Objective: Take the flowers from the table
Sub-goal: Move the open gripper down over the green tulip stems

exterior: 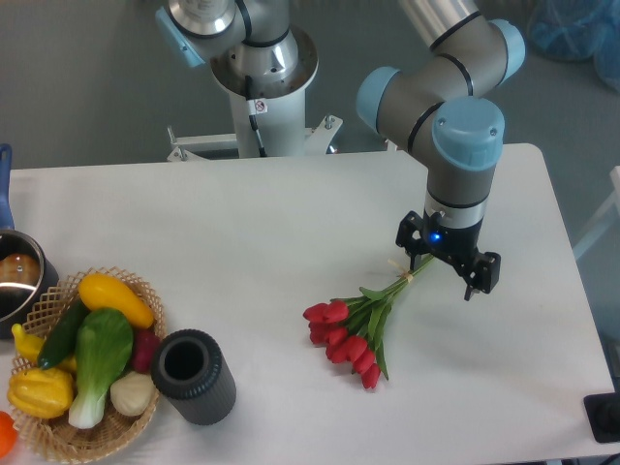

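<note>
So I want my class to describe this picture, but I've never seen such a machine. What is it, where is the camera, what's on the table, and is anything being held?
It is a robot arm with grey tubes and blue joints. At its end is a gripper, whose two fingers do the grasping. One fixed camera looks down from in front and above. On the white table lie the flowers, red tulips; the gripper is over the tips of their stems, though it is not gripping them. At the left are a basket of toy vegetables, a dark cylinder and part of a pot.
</note>
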